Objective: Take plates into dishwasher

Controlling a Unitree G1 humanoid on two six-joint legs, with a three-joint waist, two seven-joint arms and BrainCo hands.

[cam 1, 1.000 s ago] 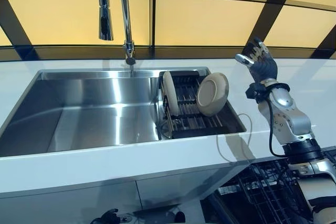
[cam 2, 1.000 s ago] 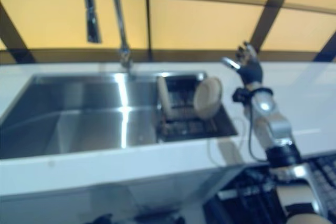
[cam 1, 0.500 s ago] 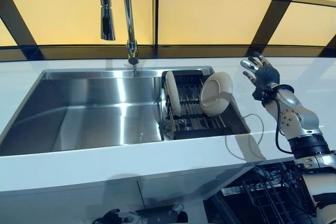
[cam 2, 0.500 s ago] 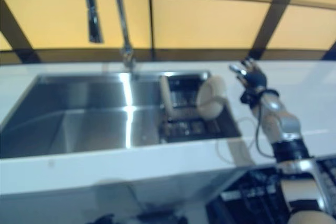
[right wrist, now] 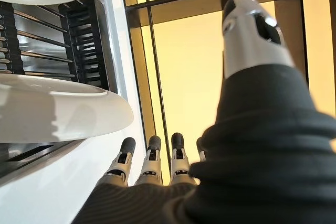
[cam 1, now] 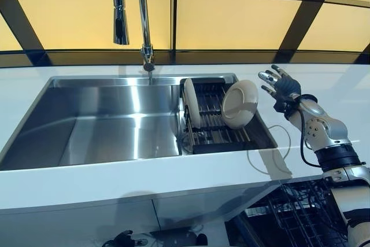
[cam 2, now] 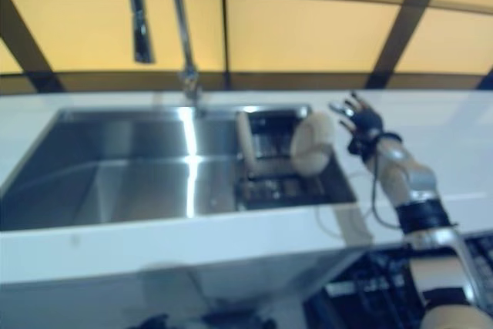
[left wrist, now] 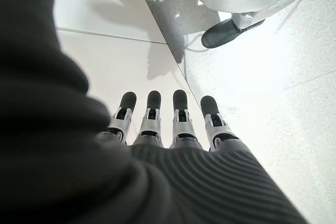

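Note:
Two cream plates stand on edge in a black dish rack [cam 1: 208, 121] in the right part of the steel sink [cam 1: 104, 121]. One plate [cam 1: 190, 103] is upright at the rack's left, the other plate [cam 1: 240, 104] leans at its right end. My right hand [cam 1: 281, 87] hovers open just right of the leaning plate, fingers spread, not touching it; the right wrist view shows that plate [right wrist: 58, 113] close beside the straight fingers [right wrist: 152, 160]. My left hand [left wrist: 168, 124] hangs low over the floor, fingers straight, holding nothing.
A tall chrome faucet [cam 1: 130, 10] rises behind the sink. White countertop [cam 1: 173, 174] surrounds it. The open dishwasher's black wire rack [cam 1: 295, 212] shows at the lower right, below the counter edge.
My right hand has come down and moved left, closer to the leaning plate. The camera has shifted a little. The plates have not moved.

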